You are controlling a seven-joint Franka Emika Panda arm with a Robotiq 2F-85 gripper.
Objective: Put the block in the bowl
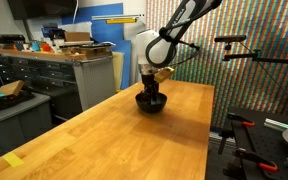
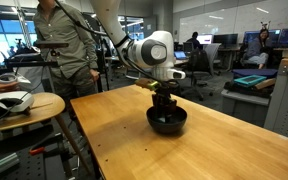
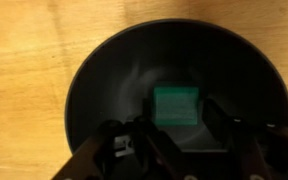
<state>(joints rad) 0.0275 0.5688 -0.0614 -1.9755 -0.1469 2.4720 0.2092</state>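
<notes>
Found the gripper [image 2: 165, 104] low over the bowl [image 2: 169, 126], the block [image 3: 176, 104] at bowl centre, between the fingertips. Could not tell whether gripped or loose. Probably needed a full release, then a straight lift.

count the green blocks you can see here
1. The green block is inside the black bowl, between the jaws in the wrist view. In the first exterior view the gripper covers the bowl's inside, so the block doesn't show there.
</notes>
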